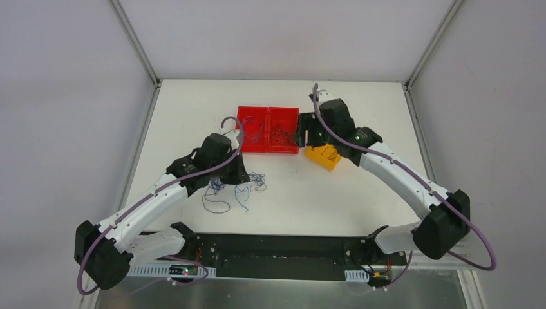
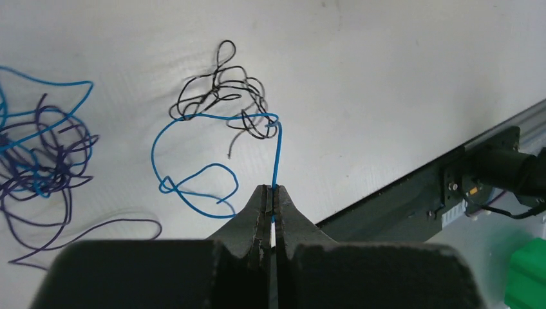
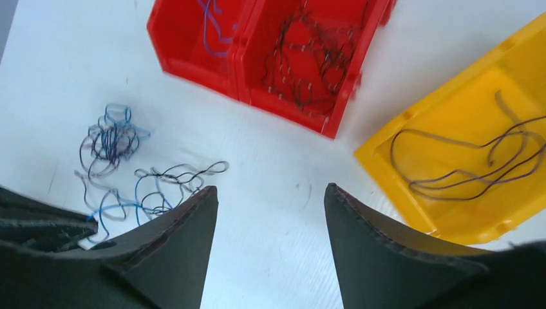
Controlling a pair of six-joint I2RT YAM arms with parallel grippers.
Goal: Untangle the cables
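Pinching blue cable end in left gripper, jaws clamped, likely to draw it free of black tangle. Working cables on table just near of red bins. Holding right gripper wide, empty, by yellow bin, probably ready for freed strands.

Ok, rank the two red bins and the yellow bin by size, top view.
Largest: left red bin and right red bin, alike.
Smallest: yellow bin, though the right arm partly covers it.
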